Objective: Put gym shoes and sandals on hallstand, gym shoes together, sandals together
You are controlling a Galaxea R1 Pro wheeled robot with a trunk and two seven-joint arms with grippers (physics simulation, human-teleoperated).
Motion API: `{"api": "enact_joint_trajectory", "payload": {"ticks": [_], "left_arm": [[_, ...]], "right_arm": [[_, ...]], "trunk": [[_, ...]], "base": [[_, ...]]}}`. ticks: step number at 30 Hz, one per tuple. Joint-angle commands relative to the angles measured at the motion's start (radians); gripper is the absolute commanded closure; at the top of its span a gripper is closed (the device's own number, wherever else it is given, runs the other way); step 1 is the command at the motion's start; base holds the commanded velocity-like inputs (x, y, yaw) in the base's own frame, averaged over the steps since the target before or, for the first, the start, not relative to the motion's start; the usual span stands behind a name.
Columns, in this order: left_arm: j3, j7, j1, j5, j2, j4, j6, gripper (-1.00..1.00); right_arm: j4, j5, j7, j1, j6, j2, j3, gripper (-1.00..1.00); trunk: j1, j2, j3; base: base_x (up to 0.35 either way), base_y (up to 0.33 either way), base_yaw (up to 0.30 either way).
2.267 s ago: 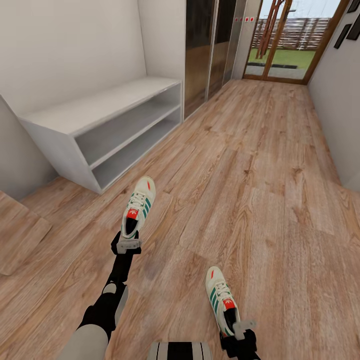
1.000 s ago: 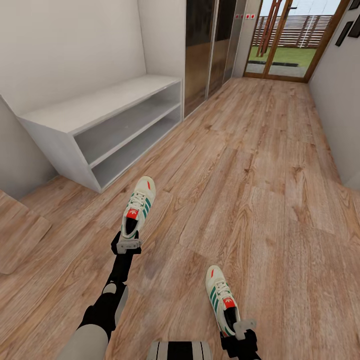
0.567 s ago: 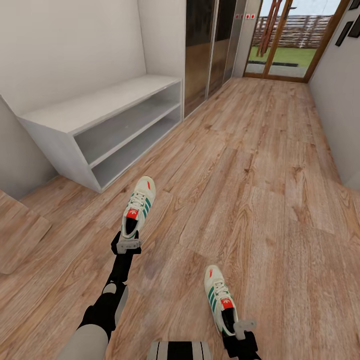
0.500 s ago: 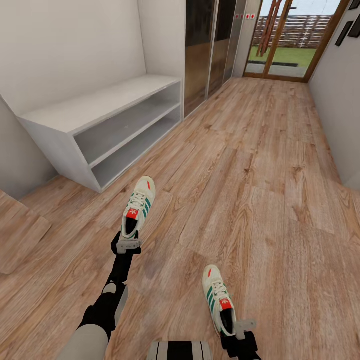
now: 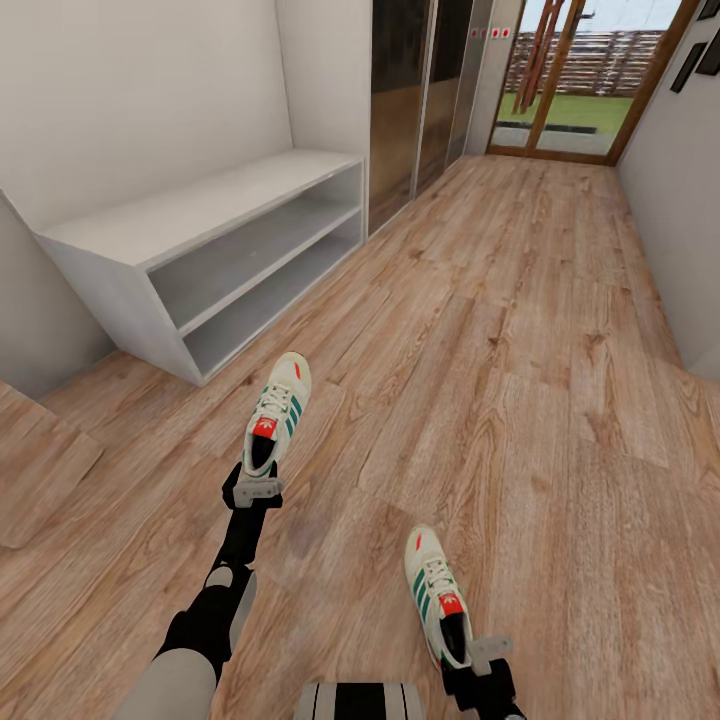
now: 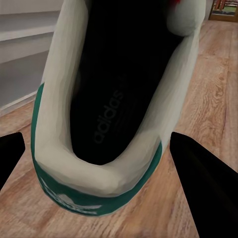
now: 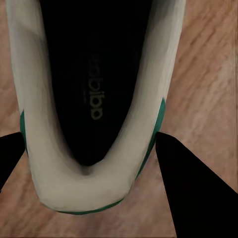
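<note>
Two cream-white gym shoes with green stripes lie on the wood-plank corridor floor (image 5: 520, 340). The left gym shoe (image 5: 277, 405) points toward the white hallstand. My left gripper (image 5: 258, 472) is at its heel. In the left wrist view the left gripper (image 6: 96, 135) is open, its fingers either side of the heel (image 6: 94, 188) with small gaps. The right gym shoe (image 5: 433, 585) lies near my base, and my right gripper (image 5: 468, 652) is at its heel. In the right wrist view the right gripper (image 7: 89, 134) has both fingers against the heel (image 7: 79, 193). The sandals are out of view.
The low white two-tier hallstand (image 5: 200, 215) stands against the plain left wall. Dark mirrored doors (image 5: 415, 90) follow it, and a glass door (image 5: 575, 90) ends the corridor. A wall (image 5: 675, 200) runs along the right. Open floor stretches ahead.
The right gym shoe has shifted slightly up and to the left in the head view, its toe turning a little with the right gripper at its heel. The left shoe and left arm have stayed put.
</note>
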Motion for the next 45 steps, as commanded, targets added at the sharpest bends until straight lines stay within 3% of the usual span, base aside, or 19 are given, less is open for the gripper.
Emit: {"api": "enact_joint_trajectory", "payload": {"ticks": [1, 7, 13, 18, 29, 31, 33, 35, 45], "left_arm": [[0.000, 0.001, 0.000, 0.000, 0.000, 0.000, 0.000, 1.00], [0.000, 0.001, 0.000, 0.000, 0.000, 0.001, 0.000, 1.00], [-0.001, 0.001, 0.000, 0.000, 0.000, 0.013, 0.000, 1.00], [-0.022, 0.001, 0.000, 0.000, 0.000, 0.051, 0.000, 1.00], [-0.027, 0.002, 0.000, -0.001, 0.000, 0.119, 0.000, 1.00], [0.003, 0.002, 0.000, -0.002, 0.000, 0.200, 0.000, 1.00], [0.080, 0.002, 0.000, -0.005, 0.001, 0.242, 0.000, 1.00], [0.107, 0.002, 0.000, -0.006, 0.017, 0.266, 0.000, 1.00], [0.119, 0.001, 0.000, -0.005, 0.026, 0.294, -0.001, 1.00]], "right_arm": [[-0.007, -0.002, -0.001, 0.000, 0.000, -0.001, 0.001, 1.00], [-0.133, -0.001, -0.012, -0.001, -0.002, -0.024, 0.000, 1.00], [-0.224, 0.001, -0.058, -0.001, -0.007, -0.031, 0.000, 1.00], [-0.300, 0.001, -0.078, -0.001, -0.011, -0.034, 0.000, 1.00], [-0.347, 0.003, -0.083, -0.001, -0.014, -0.034, 0.000, 1.00], [-0.360, 0.003, -0.111, -0.001, -0.016, -0.035, -0.001, 1.00], [-0.361, 0.003, -0.124, -0.001, -0.019, -0.035, -0.002, 1.00], [-0.361, 0.003, -0.128, -0.001, -0.019, -0.035, -0.002, 1.00], [-0.361, 0.003, -0.130, -0.001, -0.020, -0.038, -0.003, 1.00]], "trunk": [[0.000, 0.000, 0.000], [0.000, 0.000, 0.000], [0.000, 0.000, 0.000], [0.000, 0.000, 0.000], [0.000, 0.000, 0.000], [0.000, 0.000, 0.000], [0.000, 0.000, 0.000], [0.000, 0.000, 0.000], [0.000, 0.000, 0.000]], "base": [[0.000, 0.000, 0.000], [0.000, 0.000, 0.000], [0.000, 0.000, 0.000], [0.000, 0.000, 0.000], [0.000, 0.000, 0.000], [0.000, 0.000, 0.000], [0.000, 0.000, 0.000], [0.000, 0.000, 0.000], [0.000, 0.014, 0.000]]}}
